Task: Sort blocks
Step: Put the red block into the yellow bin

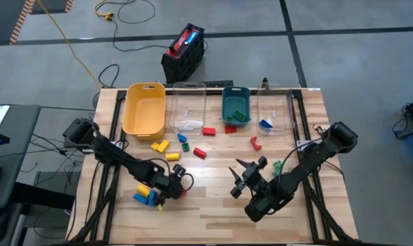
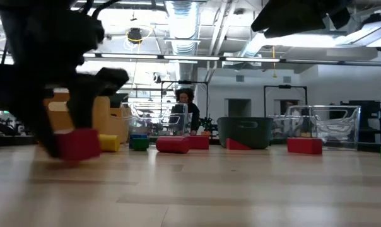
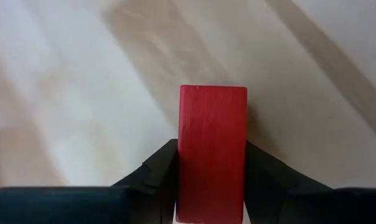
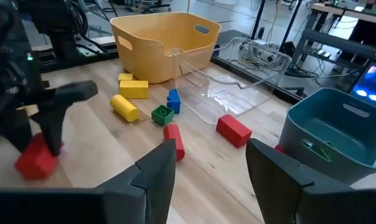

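A: Item one, left gripper (image 1: 176,186)?

B: Low over the table, well to the near side of the yellow bin (image 1: 144,109), fingers (image 3: 154,171) pressed against both long sides of a red block (image 3: 212,152). The block is just off the wood, already lifted a little.

A: Risk?

B: The hold looks shallow; the block juts far beyond the tips, so it may pivot or drop on the lift.

A: Item two, right gripper (image 1: 242,179)?

B: Hovering with jaws apart and empty, farther from the yellow bin, toward the teal bin (image 1: 235,104) side.

A: Remaining stock?

B: Loose blocks (image 1: 179,145) scattered just in front of the yellow bin. A carry toward the bins could clip them; the low view is too blurred to judge clearance.
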Tool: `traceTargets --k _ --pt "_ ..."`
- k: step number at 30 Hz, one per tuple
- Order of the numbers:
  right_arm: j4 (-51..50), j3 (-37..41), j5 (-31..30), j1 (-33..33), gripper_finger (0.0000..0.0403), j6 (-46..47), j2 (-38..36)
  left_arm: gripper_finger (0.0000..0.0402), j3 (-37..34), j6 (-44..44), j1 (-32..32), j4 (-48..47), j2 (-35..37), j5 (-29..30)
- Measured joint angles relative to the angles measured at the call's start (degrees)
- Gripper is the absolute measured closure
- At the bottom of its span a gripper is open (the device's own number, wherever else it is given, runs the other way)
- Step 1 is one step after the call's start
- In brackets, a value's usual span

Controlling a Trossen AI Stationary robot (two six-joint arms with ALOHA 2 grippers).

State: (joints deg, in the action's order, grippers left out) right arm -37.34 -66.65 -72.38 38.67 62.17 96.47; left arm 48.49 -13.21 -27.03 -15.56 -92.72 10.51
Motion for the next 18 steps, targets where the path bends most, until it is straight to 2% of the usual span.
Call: traceTargets --k 5,10,15,18 --pt "5.7 0.2 3.8 -1.6 0.0193 6.4 0.4 0.0275 0.0 -0.5 -0.4 2.6 5.3 12.9" --pt "20.4 1.5 10.2 -4.5 0.0193 -3.8 4.0 0.0273 0.0 -5.6 -1.0 6.9 9.1 27.5" --pt "24.8 1.4 10.2 -5.9 0.0193 -9.6 4.1 0.0270 0.0 -10.3 -0.4 7.4 10.7 41.4" --pt "24.6 1.4 7.2 -5.7 0.0193 -10.7 4.0 0.0269 0.0 -9.3 2.3 7.3 12.4 43.4"
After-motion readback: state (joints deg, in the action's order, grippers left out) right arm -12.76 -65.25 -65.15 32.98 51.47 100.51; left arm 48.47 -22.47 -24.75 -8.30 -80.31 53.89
